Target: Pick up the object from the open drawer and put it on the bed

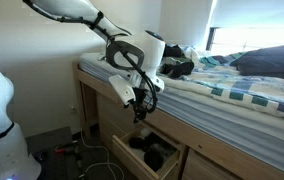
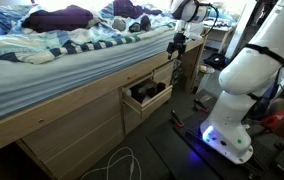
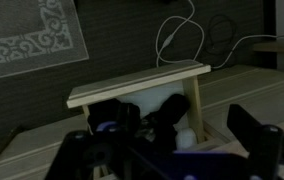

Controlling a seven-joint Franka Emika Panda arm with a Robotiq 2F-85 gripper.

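Observation:
The open wooden drawer (image 1: 132,160) sticks out of the bed frame, seen in both exterior views (image 2: 134,100). Dark, rounded objects (image 1: 152,152) lie inside it, also visible in an exterior view (image 2: 150,90) and in the wrist view (image 3: 132,120), beside something small and white (image 3: 187,135). My gripper (image 1: 140,108) hangs above the drawer, a little below the mattress edge (image 2: 175,48). In the wrist view its fingers (image 3: 157,142) are spread apart and empty over the drawer's contents. The bed (image 1: 232,90) carries a striped blanket.
Clothes and dark bedding are heaped on the bed (image 2: 62,20). Cables lie on the floor in front of the drawer (image 2: 122,165). The robot's white base (image 2: 232,90) stands close to the bed frame. A patterned rug (image 3: 32,35) lies on the floor.

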